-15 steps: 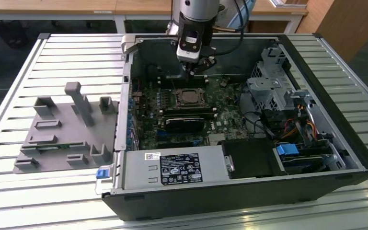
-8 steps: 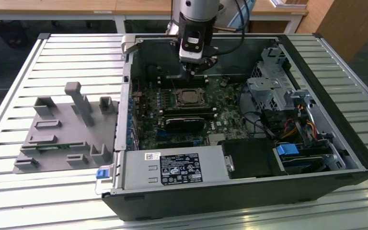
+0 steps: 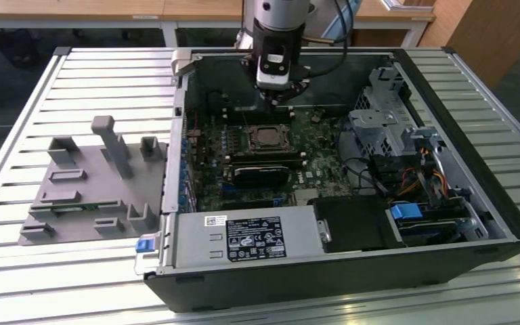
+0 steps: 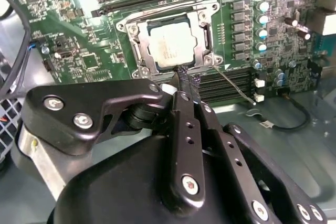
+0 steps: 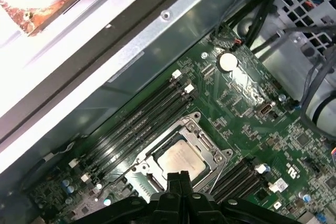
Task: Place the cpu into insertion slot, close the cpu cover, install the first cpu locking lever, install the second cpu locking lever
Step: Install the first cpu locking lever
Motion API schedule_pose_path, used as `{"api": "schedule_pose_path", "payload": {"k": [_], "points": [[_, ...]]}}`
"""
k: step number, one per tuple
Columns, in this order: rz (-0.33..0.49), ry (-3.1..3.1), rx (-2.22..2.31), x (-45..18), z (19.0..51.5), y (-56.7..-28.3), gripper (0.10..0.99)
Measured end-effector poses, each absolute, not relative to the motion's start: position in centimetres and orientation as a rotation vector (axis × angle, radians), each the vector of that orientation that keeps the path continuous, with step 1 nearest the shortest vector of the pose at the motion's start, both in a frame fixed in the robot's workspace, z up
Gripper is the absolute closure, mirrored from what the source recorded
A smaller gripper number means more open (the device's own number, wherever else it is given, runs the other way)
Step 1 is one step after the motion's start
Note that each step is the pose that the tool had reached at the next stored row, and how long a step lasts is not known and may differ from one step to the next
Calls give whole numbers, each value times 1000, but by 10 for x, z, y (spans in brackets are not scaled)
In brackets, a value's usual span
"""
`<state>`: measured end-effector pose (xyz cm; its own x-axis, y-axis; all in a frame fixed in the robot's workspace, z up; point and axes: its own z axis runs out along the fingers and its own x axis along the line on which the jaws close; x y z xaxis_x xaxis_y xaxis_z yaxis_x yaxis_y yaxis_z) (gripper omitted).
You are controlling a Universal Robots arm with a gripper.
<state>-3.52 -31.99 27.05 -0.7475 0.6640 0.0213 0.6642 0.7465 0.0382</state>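
1. Exterior view showed the gripper [image 3: 278, 100] lowered into the open computer case [image 3: 477, 183], poised just past the far edge of the insertion slot [image 3: 265, 128].
2. In the second wrist view its fingers [image 4: 181, 129] were pressed together with no gap. The tips sat near the middle of one edge of the socket, and nothing could be seen held between them.
3. The cpu [image 4: 169, 45] lay flat inside the insertion slot on the green circuit board [image 4: 79, 40], with its dull metal face up.
4. The cpu cover [image 4: 203, 30] lay down flat around the cpu, which showed through the cut-out.
5. One thin locking lever [image 4: 233, 83] stuck out slantwise from the socket corner beside the fingertips, crossing the memory slots [image 4: 226, 90].
6. A grey fixture [image 3: 89, 183] sat on the slatted table [image 3: 61, 284] at the exterior view's left, just beside the case.
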Motion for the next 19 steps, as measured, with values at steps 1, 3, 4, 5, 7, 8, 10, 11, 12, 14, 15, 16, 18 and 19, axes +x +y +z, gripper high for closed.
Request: {"api": "schedule_pose_path", "payload": {"k": [1, 3, 4, 5, 7, 8, 10, 11, 12, 14, 15, 16, 18, 19], "points": [[-69, -2939, -1095, -35, 270, -320, 969], [-71, -2954, -1054, -35, 270, -320, 969], [-71, -2962, -1031, -35, 270, -320, 969], [-72, -2970, -1006, -35, 270, -320, 969], [-73, -2987, -953, -35, 270, -320, 969], [-73, -2995, -926, -35, 270, -320, 969], [-73, -3011, -871, -35, 270, -320, 969], [-73, -3018, -845, -35, 270, -320, 969], [-73, -3025, -820, -35, 270, -320, 969], [-73, -3038, -770, -35, 270, -320, 969], [-73, -3045, -744, -35, 270, -320, 969], [-73, -3051, -721, -35, 270, -320, 969], [-74, -3062, -675, -35, 270, -320, 969], [-74, -3067, -653, -35, 270, -320, 969]]}}
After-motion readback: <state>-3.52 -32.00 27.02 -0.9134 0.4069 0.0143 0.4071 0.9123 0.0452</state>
